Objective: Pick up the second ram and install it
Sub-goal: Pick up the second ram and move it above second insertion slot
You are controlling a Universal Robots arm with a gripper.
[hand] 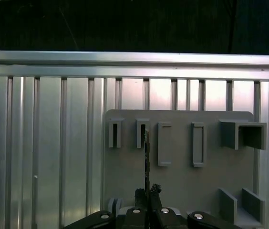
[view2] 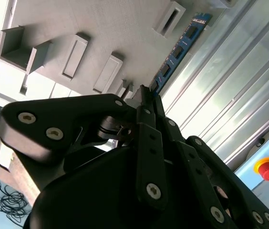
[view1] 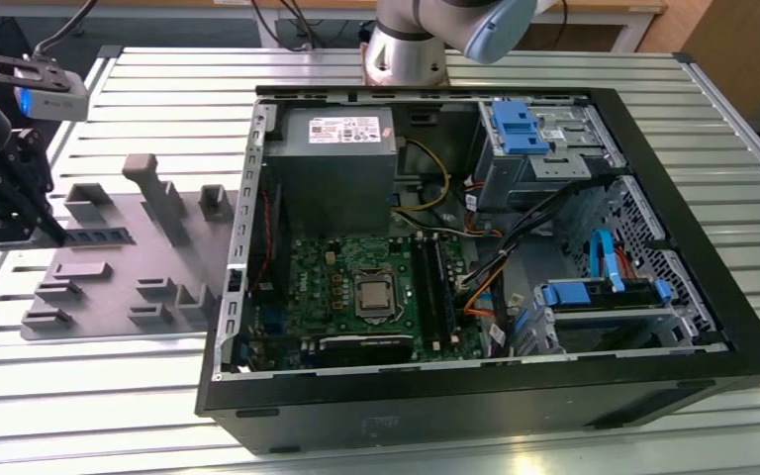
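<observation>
In the first wrist view the hand (hand: 147, 192) was seen drawn narrow, its tips apparently closed on the near end of the second ram (hand: 147, 152). The stick ran straight ahead of the hand, over the grey holder plate (hand: 182, 186) on the bench (hand: 44, 143). It was judged light, stiff and fragile, best pinched across its flat faces, clear of the contacts.

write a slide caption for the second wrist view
Gripper closed on one end of the second ram, above the grey fixture plate.
</observation>
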